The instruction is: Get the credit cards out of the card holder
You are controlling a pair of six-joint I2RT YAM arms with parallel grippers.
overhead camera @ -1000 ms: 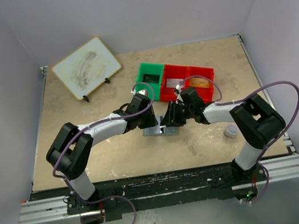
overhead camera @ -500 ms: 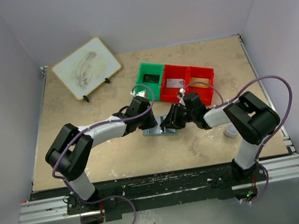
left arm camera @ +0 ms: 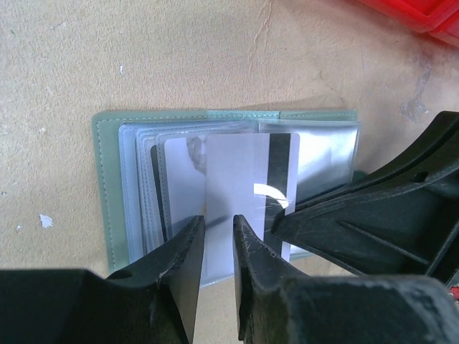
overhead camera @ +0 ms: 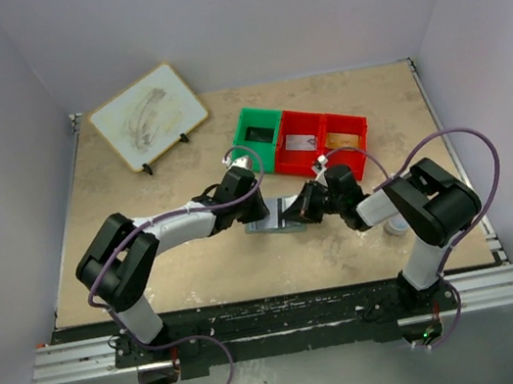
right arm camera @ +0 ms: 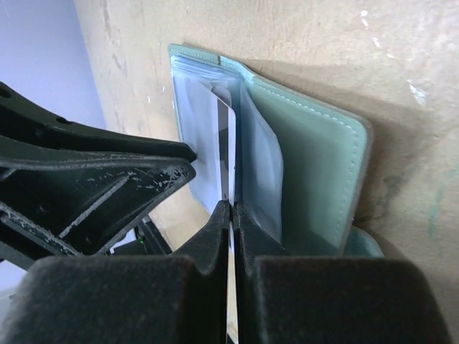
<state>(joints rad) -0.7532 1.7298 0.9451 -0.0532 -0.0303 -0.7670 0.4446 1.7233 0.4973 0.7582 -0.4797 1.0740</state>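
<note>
While the card holder [left arm camera: 107,179] lies open on the table [overhead camera: 149,261], just in front of the red and green bins [overhead camera: 312,137] and between the two arms, the step in hand is pulling one card free. The right gripper [right arm camera: 231,213] is clamped flat on the edge of a white card [left arm camera: 240,168] with a black stripe, and the card stands over the middle of the holder. I can't tell how much of it sits inside a clear sleeve [left arm camera: 326,147].

The left gripper [left arm camera: 217,236] sits at the holder's near edge, jaws a narrow gap apart. I can't tell whether it pinches a sleeve or only presses down.

Next move, as I read it: the right gripper lets go of the card and closes again at the holder, while the left stays in place. The risk is that the holder lifts or slides with the card if the left hold is weak.

The stack of sleeves on the other panel shows another dark edge, so there are probably more cards to go.
</note>
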